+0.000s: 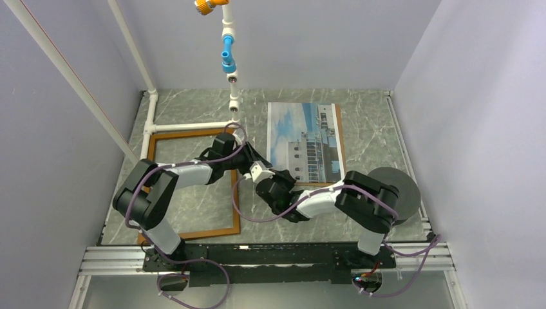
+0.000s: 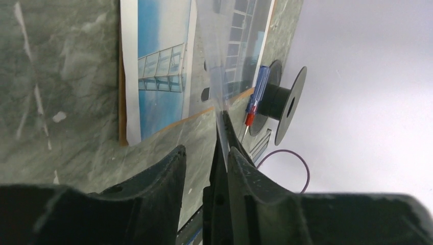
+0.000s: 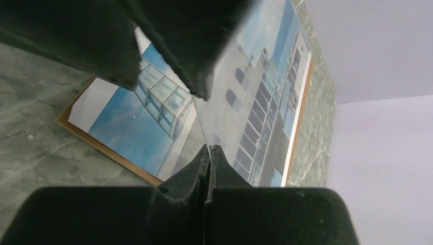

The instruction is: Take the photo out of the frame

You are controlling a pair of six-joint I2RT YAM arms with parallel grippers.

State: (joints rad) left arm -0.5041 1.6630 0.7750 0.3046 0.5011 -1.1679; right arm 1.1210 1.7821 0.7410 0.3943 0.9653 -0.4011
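Photo [image 1: 302, 138] lies right of the empty frame [image 1: 193, 233] — job not done yet — right gripper [image 3: 209, 151] pinching a clear sheet [image 3: 240, 102], left gripper [image 2: 207, 153] narrowly parted.

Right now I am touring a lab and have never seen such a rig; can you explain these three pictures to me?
These are two robot arms bolted at the near edge of the table, each ending in a two-finger gripper. The wide picture looks down from above; the other two come from cameras on the wrists. On it lie the frame, empty, and to its right the photo on a brown backing board. A black spool sits by the right arm. The left gripper stands open. The right gripper is shut, apparently pinching a thin clear sheet over the photo.
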